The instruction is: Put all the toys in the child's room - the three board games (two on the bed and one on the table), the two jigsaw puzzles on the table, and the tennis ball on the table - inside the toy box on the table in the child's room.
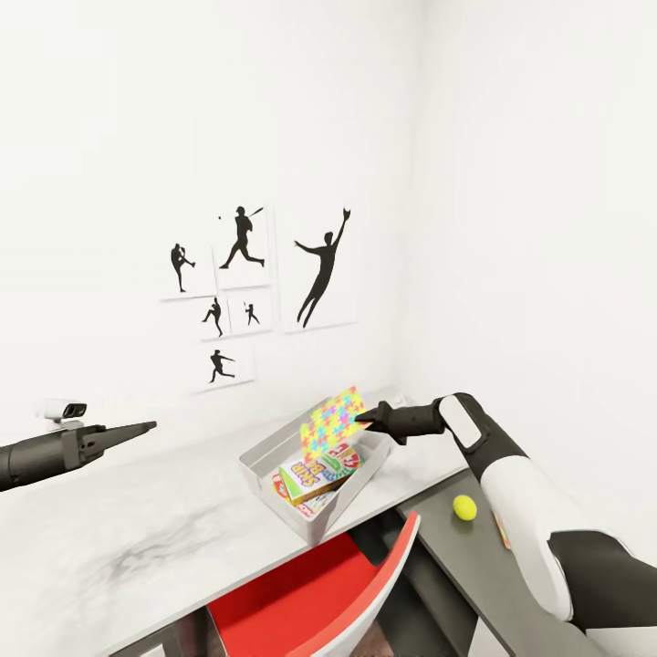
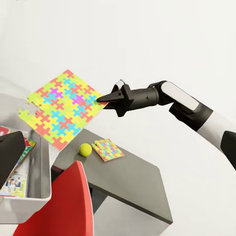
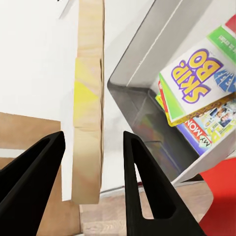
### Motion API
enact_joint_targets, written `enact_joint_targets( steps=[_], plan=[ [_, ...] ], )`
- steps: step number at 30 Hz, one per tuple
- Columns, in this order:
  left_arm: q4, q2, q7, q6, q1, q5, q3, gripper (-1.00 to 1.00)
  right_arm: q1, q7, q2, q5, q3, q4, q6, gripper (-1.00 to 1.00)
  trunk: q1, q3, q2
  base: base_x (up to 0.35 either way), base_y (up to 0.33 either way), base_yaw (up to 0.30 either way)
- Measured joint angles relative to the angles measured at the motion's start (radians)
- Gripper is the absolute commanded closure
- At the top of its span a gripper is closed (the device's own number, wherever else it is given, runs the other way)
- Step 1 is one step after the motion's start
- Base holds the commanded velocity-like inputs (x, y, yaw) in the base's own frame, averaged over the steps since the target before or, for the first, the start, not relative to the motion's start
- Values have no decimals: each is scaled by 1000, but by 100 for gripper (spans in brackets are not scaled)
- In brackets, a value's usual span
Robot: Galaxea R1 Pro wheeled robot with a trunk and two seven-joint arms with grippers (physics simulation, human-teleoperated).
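A jigsaw puzzle is being held tilted in the air above the toy box, pinched at one edge by the right claw. In the left wrist view the same sheet is being gripped at its corner by the dark fingers, which are closed onto it. In the right wrist view, however, the puzzle's thin edge is being seen between two fingers that appear spread apart (the two views do not quite agree, so how far the claw is closed cannot be told with certainty).

The toy box is being carried by the pale grey tabletop, near its right end and next to the wall corner. Board games are lying stacked inside it, a white and green one with purple lettering on top and a blue one under it.

The tennis ball is resting on the dark grey lower section of the tabletop, and in the left wrist view the second jigsaw puzzle is lying flat just beside the ball. A red chair is standing in front of the tabletop, below the toy box.

The left claw is being held out over the left part of the tabletop, well apart from the toy box, with nothing in it; whether its fingers are parted cannot be told. Black silhouettes of ball players are hanging on the white wall.
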Motion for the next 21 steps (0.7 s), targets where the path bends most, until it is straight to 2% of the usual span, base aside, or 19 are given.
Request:
enact_joint_targets(
  steps=[6, 21],
  plan=[
    [0, -1, 0, 0, 0, 0, -1, -100, 0, 0, 6, -1, -1, 0, 0, 100, 0, -9, 0, 0, 0, 0],
    [0, -1, 0, 0, 1, 0, -1, -100, 1, 0, 1, 0, 1, -2, 0, 100, 0, -34, 0, 0, 0, 0]
  ],
)
